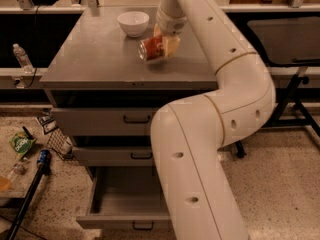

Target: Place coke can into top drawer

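Note:
The coke can (pixel 150 49), red with a silver end, lies on its side in my gripper (pixel 161 47), just above the grey cabinet top (pixel 90 59). The gripper reaches down from the white arm (pixel 220 84) and is shut on the can, with one pale finger (pixel 171 45) on its right side. The bottom drawer (pixel 117 219), the lowest tier, stands pulled open below at the front, its inside showing bare. The arm hides the drawer's right part.
A white bowl (pixel 133 22) sits on the cabinet top behind and left of the can. Two shut drawers (pixel 100 121) are above the open one. A water bottle (pixel 22 57), a green bag (pixel 20 144) and a blue-handled tool (pixel 40 164) are to the left.

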You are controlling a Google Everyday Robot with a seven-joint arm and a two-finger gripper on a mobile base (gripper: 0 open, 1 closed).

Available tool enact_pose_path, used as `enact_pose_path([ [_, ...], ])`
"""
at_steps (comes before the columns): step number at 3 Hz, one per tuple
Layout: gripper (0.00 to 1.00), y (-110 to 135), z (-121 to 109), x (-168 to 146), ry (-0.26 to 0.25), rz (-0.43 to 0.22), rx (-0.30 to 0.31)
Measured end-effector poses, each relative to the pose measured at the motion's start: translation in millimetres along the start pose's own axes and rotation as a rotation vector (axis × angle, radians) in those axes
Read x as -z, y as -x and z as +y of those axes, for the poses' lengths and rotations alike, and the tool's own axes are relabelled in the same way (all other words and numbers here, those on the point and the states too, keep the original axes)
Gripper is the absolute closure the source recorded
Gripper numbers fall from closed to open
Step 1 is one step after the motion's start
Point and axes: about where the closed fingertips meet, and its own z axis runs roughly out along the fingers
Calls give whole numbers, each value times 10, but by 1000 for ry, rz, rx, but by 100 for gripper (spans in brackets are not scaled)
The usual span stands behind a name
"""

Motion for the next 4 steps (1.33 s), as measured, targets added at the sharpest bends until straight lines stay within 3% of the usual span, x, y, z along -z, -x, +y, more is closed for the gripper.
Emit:
enact_pose_path([
  [1,100,-10,2,327,-43,-7,-33],
  [3,100,-91,583,182,50,-231,-313],
  [4,100,-8,810,199,82,-277,-378],
])
